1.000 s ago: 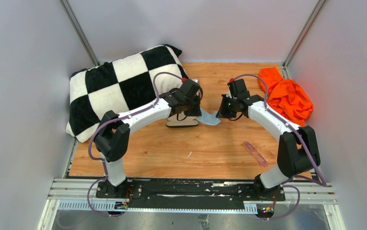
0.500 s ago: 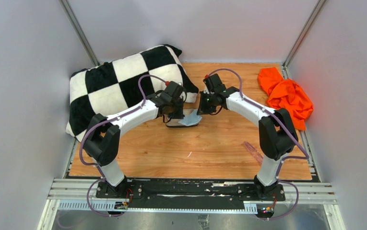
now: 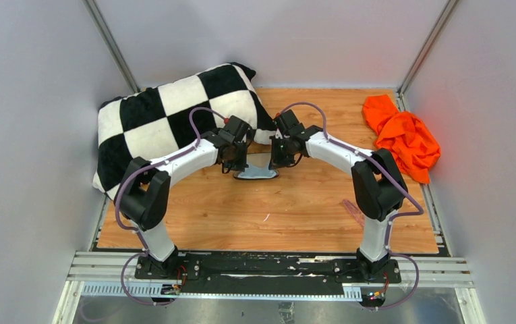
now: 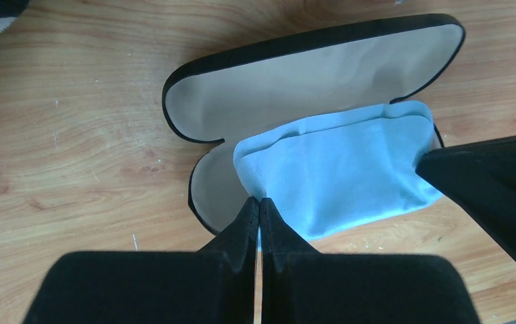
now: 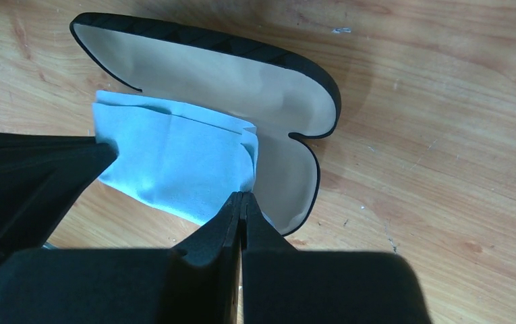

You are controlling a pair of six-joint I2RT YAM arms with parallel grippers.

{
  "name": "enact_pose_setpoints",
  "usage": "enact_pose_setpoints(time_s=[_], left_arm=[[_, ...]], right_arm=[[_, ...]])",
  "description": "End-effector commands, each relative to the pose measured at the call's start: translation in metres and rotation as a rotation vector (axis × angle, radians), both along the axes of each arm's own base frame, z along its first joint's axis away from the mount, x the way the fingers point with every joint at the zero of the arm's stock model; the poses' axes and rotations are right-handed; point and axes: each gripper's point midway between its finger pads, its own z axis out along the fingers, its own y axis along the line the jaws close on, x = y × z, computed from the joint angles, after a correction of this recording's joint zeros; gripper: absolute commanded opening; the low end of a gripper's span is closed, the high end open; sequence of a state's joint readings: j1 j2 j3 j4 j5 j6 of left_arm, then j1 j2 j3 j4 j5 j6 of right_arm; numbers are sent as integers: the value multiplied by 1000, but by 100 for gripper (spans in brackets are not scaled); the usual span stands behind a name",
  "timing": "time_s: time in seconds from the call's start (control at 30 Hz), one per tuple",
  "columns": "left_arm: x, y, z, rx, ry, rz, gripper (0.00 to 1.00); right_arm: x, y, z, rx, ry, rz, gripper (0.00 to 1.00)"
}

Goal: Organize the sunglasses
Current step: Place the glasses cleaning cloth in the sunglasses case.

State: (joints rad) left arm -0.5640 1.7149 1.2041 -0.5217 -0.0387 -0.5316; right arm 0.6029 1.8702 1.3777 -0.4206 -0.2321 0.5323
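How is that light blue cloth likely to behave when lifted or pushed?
Probably floppy: the light blue cloth creases and folds between the left gripper and right gripper, which pinch opposite edges. It looks thin and is likely very light, so pushed into the open case it would probably bunch rather than slide.

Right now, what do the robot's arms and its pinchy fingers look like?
Both match. The left arm and right arm are smooth white tubes joined by chunky black joints, with a thin purple cable looping along each. The left gripper and right gripper have matte black, wedge-shaped fingers narrowing to thin tips. No sleeves or writing show.
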Motion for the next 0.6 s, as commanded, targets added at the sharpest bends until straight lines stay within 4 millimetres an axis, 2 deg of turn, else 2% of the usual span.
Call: enact_pose_setpoints(time_s=[0.0, 0.23, 0.43, 0.57], left_arm=[[1, 7, -16, 47, 27, -10, 0], [-2, 15, -46, 108, 75, -8, 0], [-1, 16, -50, 104, 67, -2, 0], [-2, 17, -52, 110, 66, -9, 0]], right_arm=[[-6, 0, -10, -37, 27, -1, 0], [-9, -5, -30, -80, 51, 2, 0], [-11, -10, -46, -113, 76, 2, 0], [-12, -11, -48, -113, 83, -3, 0]])
